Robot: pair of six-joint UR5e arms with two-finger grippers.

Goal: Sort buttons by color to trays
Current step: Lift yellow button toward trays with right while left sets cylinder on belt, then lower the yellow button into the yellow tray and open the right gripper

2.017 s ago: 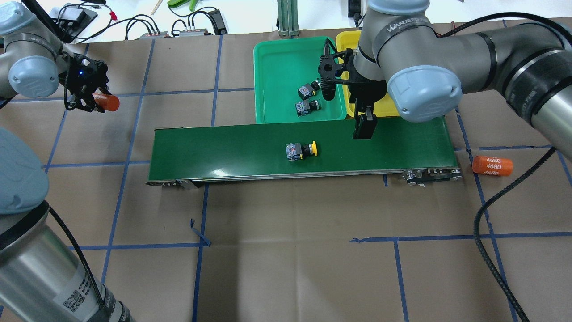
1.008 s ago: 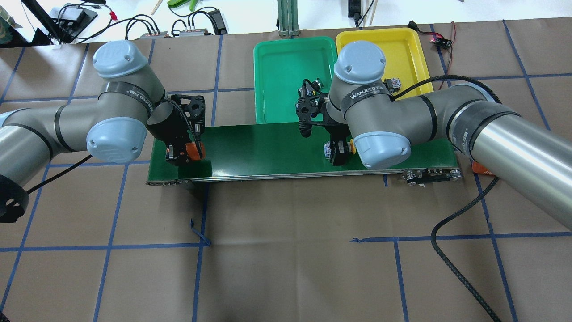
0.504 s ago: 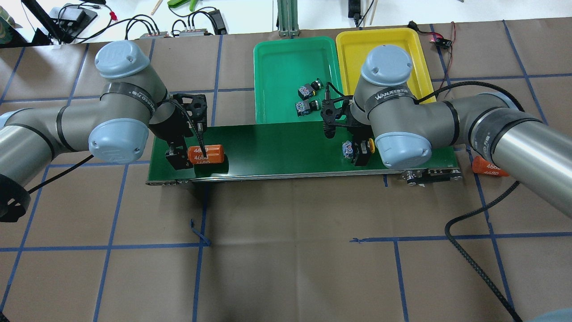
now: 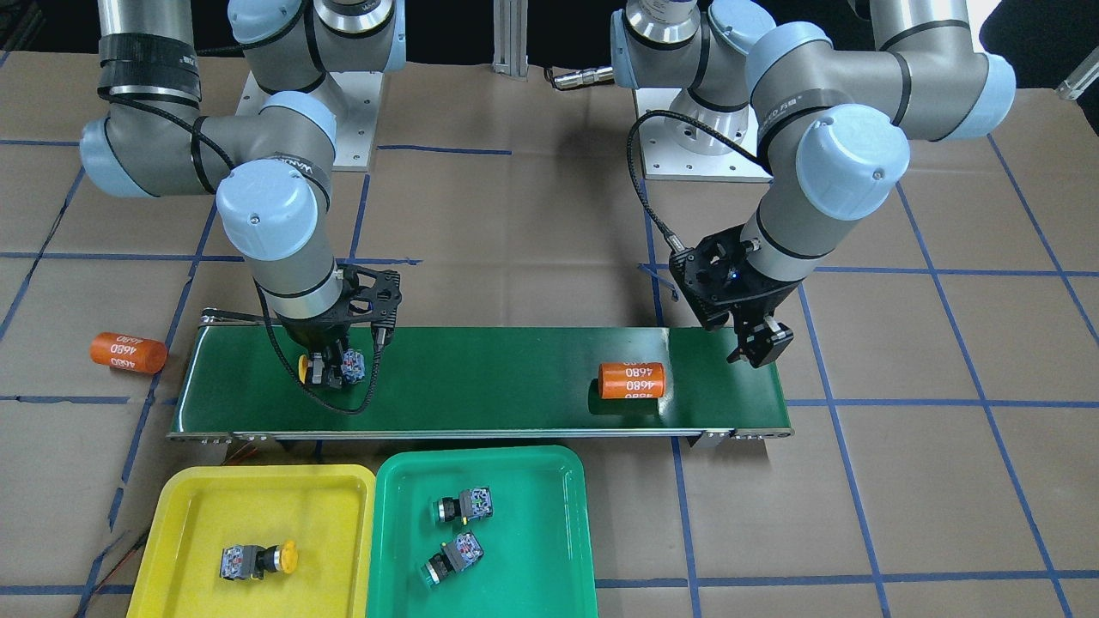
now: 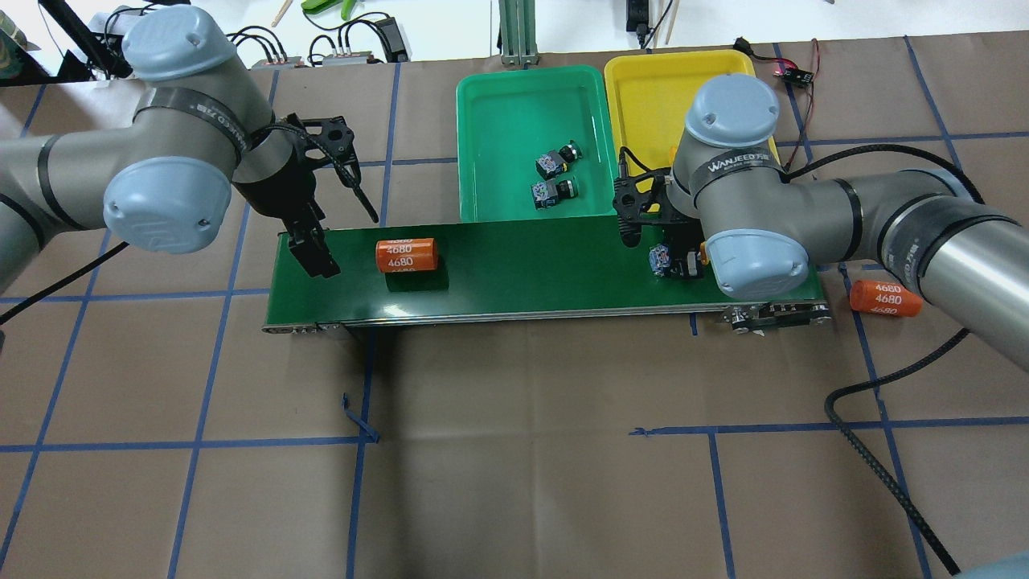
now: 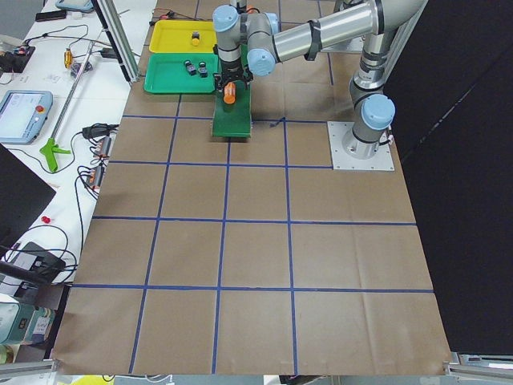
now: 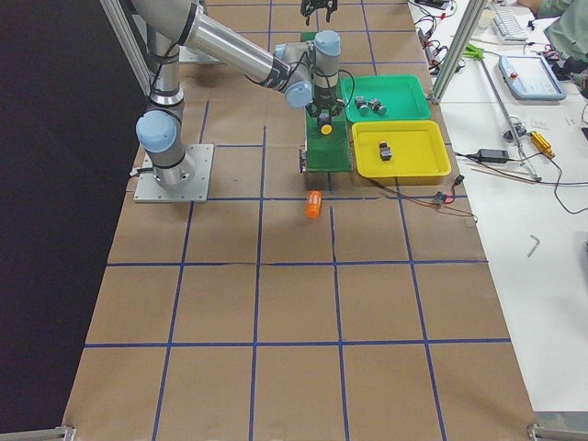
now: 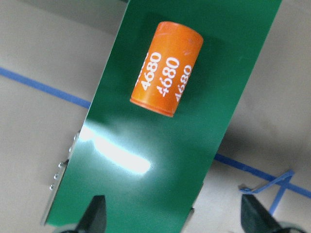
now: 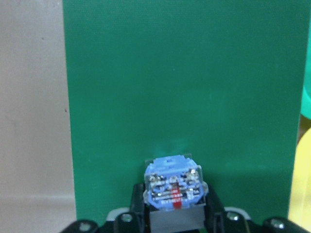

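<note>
The right gripper (image 4: 330, 371) is clenched on a yellow-capped button (image 9: 172, 187), fingers on the sides of its grey body. The cap points away from the left arm & the blue terminal end points toward it. The pair sits over one end of the dark green conveyor belt (image 4: 489, 378); whether the button touches the belt cannot be told. Just past this gripper, across the belt edge farther from the robot's base, lies the yellow tray (image 4: 258, 475) w/ a 2nd yellow button (image 4: 258, 560) on its side inside. Beside that tray, toward the left arm, the green tray (image 4: 541, 532) holds one green button (image 4: 462, 506) & another green button (image 4: 451, 558), near each other, not touching. The left gripper (image 4: 760, 348) is released, fingertips (image 8: 97, 213) wide apart w/ nothing between, pointing straight down over the belt's opposite end. An orange cylinder (image 4: 632, 380) marked 4680 lies on the belt just beside the left gripper, on the side toward the right one, clear of the fingers. A 2nd cylinder (image 4: 127, 352), same marking, lies off the belt on the paper-covered table (image 4: 515, 215), outboard of the right gripper.
</note>
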